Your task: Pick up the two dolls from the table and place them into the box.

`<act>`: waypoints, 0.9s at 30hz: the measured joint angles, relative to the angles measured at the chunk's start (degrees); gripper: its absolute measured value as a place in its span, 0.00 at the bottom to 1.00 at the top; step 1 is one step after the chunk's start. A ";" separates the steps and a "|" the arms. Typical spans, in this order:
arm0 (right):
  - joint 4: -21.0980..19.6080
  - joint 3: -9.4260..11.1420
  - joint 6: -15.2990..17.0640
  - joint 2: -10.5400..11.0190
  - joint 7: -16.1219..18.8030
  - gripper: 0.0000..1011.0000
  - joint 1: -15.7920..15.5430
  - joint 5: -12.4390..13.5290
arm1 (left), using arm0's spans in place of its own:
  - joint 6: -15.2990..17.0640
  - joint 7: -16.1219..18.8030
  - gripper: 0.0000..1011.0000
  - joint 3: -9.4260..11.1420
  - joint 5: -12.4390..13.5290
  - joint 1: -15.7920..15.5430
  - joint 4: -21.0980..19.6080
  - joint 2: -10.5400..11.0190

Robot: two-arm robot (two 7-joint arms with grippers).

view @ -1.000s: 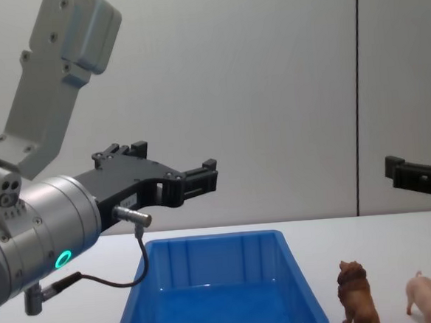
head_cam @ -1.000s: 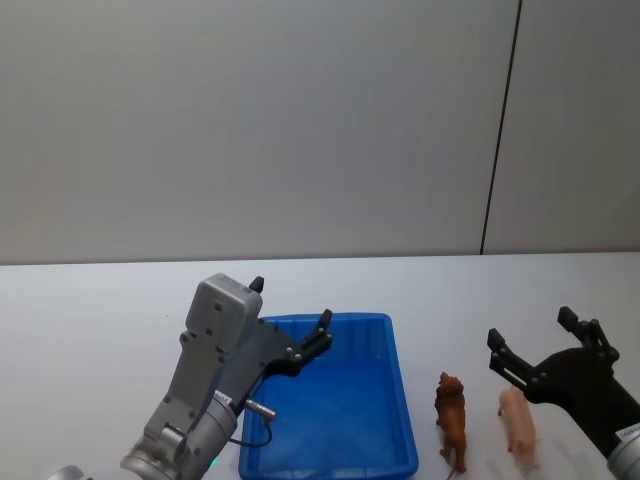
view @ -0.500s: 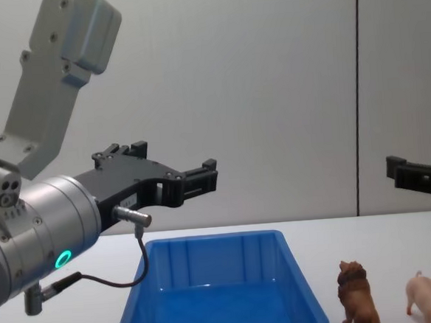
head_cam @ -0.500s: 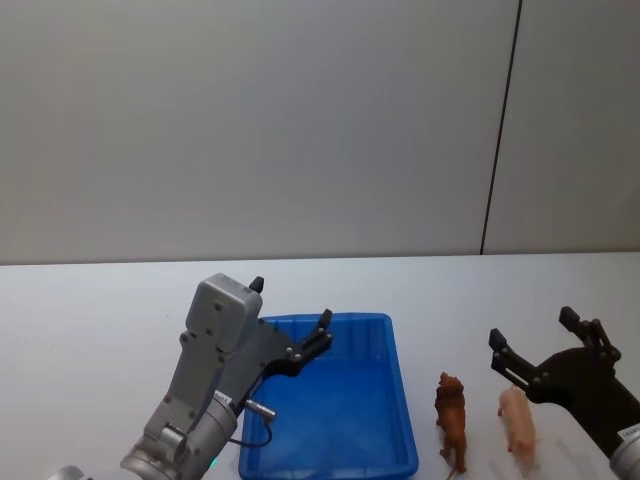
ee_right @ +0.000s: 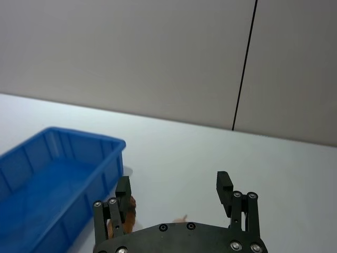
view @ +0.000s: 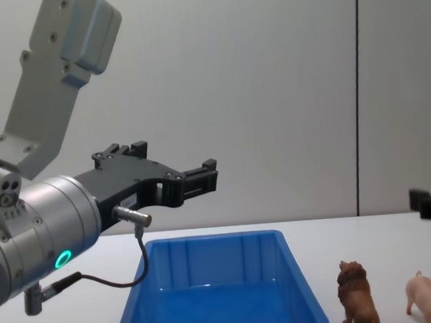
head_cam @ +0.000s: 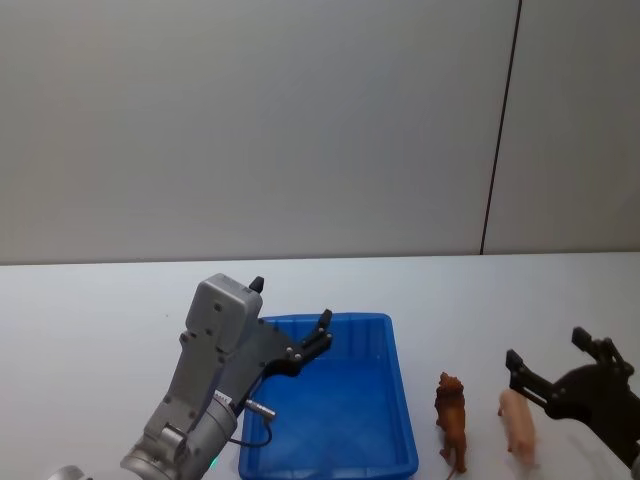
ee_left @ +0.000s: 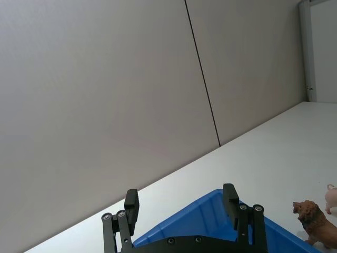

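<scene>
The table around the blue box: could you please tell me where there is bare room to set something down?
Bare: the table behind the box to the wall, and the box's floor. Crowded: right of the box, where lion and pig stand close by the open right gripper; left gripper hovers over the box.

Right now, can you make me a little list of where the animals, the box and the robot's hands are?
lion: standing on the table, just right of the box
pig: standing on the table, right of the lion
box: blue, no animal inside
left gripper: open, empty, in the air over the box
right gripper: open, empty, in the air close to the pig
animals put away: none yet
</scene>
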 joint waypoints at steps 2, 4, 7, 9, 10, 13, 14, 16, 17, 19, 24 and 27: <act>0.69 0.27 0.95 0.44 0.64 0.99 0.06 0.25 | 0.00 0.00 0.99 0.00 0.00 0.00 0.00 0.00; 1.15 0.41 1.70 0.66 1.21 0.99 0.10 0.38 | 0.00 0.00 0.99 0.00 0.00 0.00 0.00 0.00; 2.22 0.60 2.93 1.06 2.19 0.99 0.25 0.47 | 0.00 0.00 0.99 0.00 0.00 0.00 0.00 0.00; 2.71 0.64 3.46 1.19 2.67 0.99 0.33 0.49 | 0.00 0.00 0.99 0.00 0.00 0.00 0.00 0.00; 3.19 0.66 3.99 1.30 3.13 0.99 0.42 0.49 | 0.00 0.00 0.99 0.00 0.00 0.00 0.00 0.00; 4.27 0.65 5.07 1.38 4.12 0.99 0.63 0.46 | 0.00 0.00 0.99 0.00 0.00 0.00 0.00 0.00; 4.50 0.63 5.37 1.38 4.41 0.99 0.68 0.42 | 0.00 0.00 0.99 0.00 0.00 0.00 0.00 0.00; 5.19 0.52 5.98 1.38 4.98 0.99 0.85 0.30 | 0.00 0.00 0.99 0.00 0.00 0.00 0.00 0.00; 5.41 0.47 6.19 1.36 5.15 0.99 0.92 0.26 | 0.00 0.00 0.99 0.00 0.00 0.00 0.00 0.00; 6.17 0.28 6.84 1.26 5.75 0.99 1.12 0.13 | 0.00 0.00 0.99 0.00 0.00 0.00 0.00 0.00; 7.49 -0.19 7.90 0.84 6.76 0.99 1.57 -0.14 | 0.00 0.00 0.99 0.00 0.00 0.00 0.00 0.00; 8.38 -0.54 8.46 0.44 7.24 0.99 1.92 -0.29 | 0.00 0.00 0.99 0.00 0.00 0.00 0.00 0.00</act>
